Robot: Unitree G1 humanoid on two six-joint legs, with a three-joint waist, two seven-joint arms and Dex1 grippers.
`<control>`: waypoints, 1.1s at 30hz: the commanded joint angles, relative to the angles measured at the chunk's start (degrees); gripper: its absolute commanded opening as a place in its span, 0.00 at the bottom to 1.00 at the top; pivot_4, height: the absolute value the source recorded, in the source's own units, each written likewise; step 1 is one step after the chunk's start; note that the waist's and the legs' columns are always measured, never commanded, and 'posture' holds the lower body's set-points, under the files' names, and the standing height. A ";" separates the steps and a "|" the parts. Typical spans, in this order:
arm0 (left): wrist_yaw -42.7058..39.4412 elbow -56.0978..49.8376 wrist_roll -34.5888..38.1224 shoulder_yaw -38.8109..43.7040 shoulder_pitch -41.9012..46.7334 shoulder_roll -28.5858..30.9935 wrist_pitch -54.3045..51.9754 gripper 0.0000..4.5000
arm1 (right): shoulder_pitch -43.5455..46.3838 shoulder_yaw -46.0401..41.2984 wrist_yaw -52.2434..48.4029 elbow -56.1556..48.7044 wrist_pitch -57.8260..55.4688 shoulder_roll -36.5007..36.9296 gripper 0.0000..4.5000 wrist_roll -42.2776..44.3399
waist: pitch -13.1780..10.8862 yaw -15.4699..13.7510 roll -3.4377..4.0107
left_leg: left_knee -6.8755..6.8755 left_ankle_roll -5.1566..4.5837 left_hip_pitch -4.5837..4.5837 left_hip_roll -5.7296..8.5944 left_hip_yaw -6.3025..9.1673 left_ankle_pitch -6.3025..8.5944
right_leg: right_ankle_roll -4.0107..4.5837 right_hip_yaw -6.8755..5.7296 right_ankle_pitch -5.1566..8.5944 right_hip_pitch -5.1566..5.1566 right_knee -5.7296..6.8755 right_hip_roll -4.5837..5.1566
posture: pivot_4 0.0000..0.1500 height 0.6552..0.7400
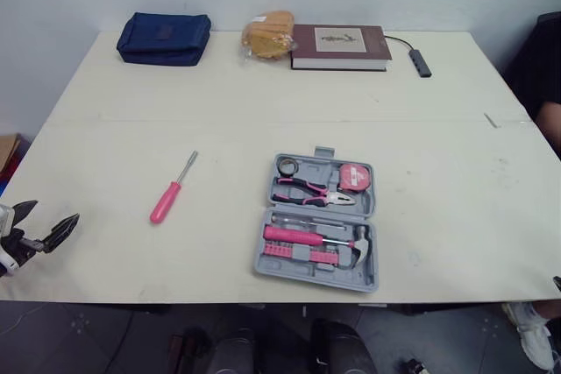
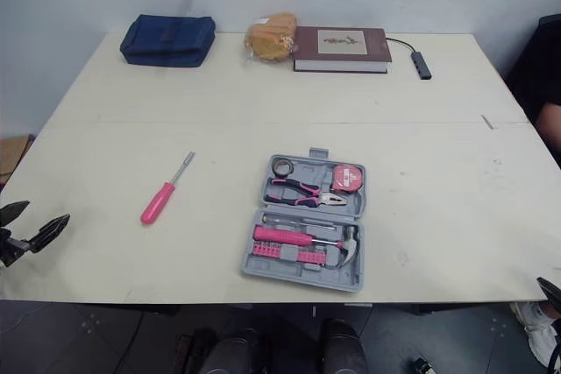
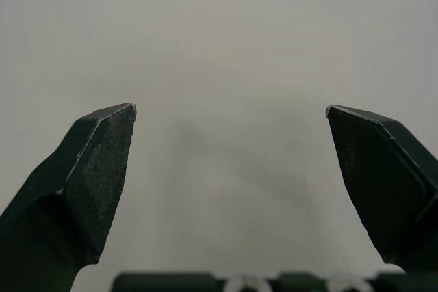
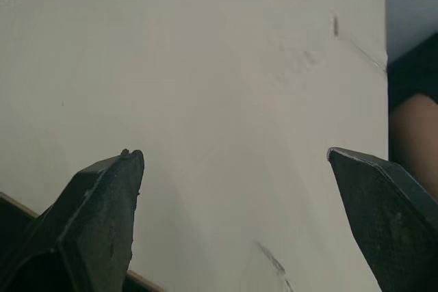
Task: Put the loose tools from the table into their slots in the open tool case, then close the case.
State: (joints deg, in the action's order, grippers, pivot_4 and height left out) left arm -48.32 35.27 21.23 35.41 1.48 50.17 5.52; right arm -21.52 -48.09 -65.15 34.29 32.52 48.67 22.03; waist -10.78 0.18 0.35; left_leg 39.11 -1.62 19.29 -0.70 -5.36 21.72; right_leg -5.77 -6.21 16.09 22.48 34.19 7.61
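I see one loose screwdriver left of centre in the frame, lying flat on the tabletop, pink handle toward the lower left and bare metal shaft pointing to the upper right. Well apart to its right, just below centre, the grey tool case lies open and flat. Its slots hold pink-handled pliers, a pink tape measure and a hammer.
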 commanded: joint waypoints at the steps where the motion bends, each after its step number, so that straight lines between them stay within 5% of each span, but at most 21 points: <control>1: -0.49 -2.13 1.66 1.61 0.15 0.70 0.38 1.00 | 0.24 -0.73 0.77 -3.03 -0.46 0.71 0.99 2.57 | 0.01 0.04 0.02 | -0.01 0.03 -0.02 -0.01 -0.02 0.01 | 0.03 0.03 0.01 0.02 0.04 0.00 | 1.00 1.00; 8: -0.72 -15.93 4.75 -3.70 0.99 -1.89 -9.96 1.00 | 5.96 7.17 6.62 -24.21 -12.40 -4.54 0.99 9.23 | 0.01 0.23 0.08 | -0.02 0.16 -0.05 -0.09 -0.06 0.03 | 0.12 0.06 0.07 0.11 0.17 -0.02 | 1.00 1.00; 13: 5.48 -32.90 6.90 -9.15 1.28 -0.48 -31.03 1.00 | 10.64 16.57 8.64 -42.13 -19.85 -5.75 0.99 11.93 | -0.07 -0.03 0.20 | -0.02 0.19 -0.01 -0.09 -0.09 0.01 | 0.14 0.12 0.08 0.21 0.31 -0.05 | 1.00 1.00; 19: 12.69 -47.28 13.48 -12.31 6.13 0.49 -55.97 1.00 | 14.04 23.46 4.95 -50.41 -23.33 -4.75 0.99 12.85 | -0.08 -0.87 0.17 | -0.01 -0.13 0.08 -0.08 -0.06 -0.19 | 0.17 0.04 0.11 0.21 0.50 -0.11 | 1.00 1.00; 24: 24.69 -51.71 8.22 -17.17 10.00 -3.50 -63.80 1.00 | 19.34 29.58 4.39 -56.11 -27.38 -6.00 0.99 15.78 | -0.09 -0.88 0.15 | 0.00 -0.18 0.06 -0.03 -0.11 -0.25 | 0.14 0.07 0.09 0.20 0.53 -0.12 | 1.00 1.00; 33: 29.84 -48.76 2.01 -23.02 11.92 -8.60 -61.88 1.00 | 21.22 33.65 3.12 -59.58 -30.58 -6.07 0.99 15.53 | -0.11 -1.42 0.01 | 0.01 -0.08 0.05 -0.07 -0.10 -0.36 | 0.16 0.06 0.10 0.21 0.56 -0.18 | 1.00 1.00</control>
State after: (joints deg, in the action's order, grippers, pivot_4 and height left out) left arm -19.07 -14.37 24.84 12.76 12.48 41.88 -58.08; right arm -0.25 -13.90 -61.64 -22.90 2.11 42.55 36.64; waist -10.89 -1.24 0.35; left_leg 39.11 -1.69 19.34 -0.76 -5.46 21.37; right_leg -5.61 -6.15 16.19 22.70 34.74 7.42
